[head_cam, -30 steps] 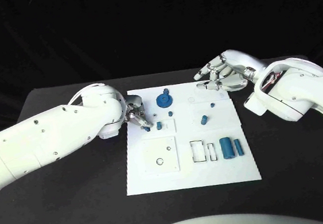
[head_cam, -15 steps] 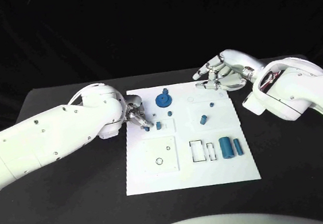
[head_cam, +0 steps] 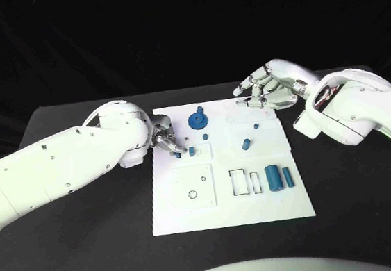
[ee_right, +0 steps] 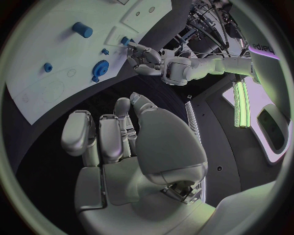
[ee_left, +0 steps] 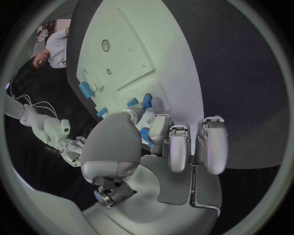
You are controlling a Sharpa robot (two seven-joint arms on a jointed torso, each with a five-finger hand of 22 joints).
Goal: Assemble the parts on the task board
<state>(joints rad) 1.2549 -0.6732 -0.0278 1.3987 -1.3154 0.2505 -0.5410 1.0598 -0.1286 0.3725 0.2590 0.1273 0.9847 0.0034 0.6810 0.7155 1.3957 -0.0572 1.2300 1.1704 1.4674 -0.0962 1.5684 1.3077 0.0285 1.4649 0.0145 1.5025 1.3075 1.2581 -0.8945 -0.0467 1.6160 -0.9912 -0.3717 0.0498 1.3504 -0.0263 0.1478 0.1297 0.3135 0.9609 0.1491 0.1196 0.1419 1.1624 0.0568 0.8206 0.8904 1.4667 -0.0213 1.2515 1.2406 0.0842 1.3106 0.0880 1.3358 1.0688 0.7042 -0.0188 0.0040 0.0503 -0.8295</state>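
Now the left hand [head_cam: 166, 141] sits low at the left edge of the task board [head_cam: 233, 207], fingers curled in together, their tips down beside a small blue peg [head_cam: 193, 152]; the left wrist view shows the fingertips [ee_left: 149, 103] right against a blue piece [ee_left: 133, 102], though whether they truly pinch it cannot be told from here. Over on the far right corner of the board the right hand [head_cam: 267, 88] hovers with its fingers loosely apart and nothing between them, and the right wrist view confirms it: palm bare, fingers [ee_right: 100, 137] side by side, not closed on anything. Moving out across the white plate, a blue gear [head_cam: 199, 118] stands near the far edge, between the two hands, with a tiny blue stud [head_cam: 205, 136] just in front of it. A second small blue peg [head_cam: 246, 145] stands near the middle of the board, well apart from the first. Closer to the robot, a blue cylinder [head_cam: 275, 178] lies on its side with a thinner blue pin [head_cam: 289, 177] just beside it, both to the right of a pair of dark-outlined rectangular slots [head_cam: 240, 182]. Left of those, a raised white square panel [head_cam: 193, 187] carries a small ring mark. All of it rests on the black table [head_cam: 80, 232].
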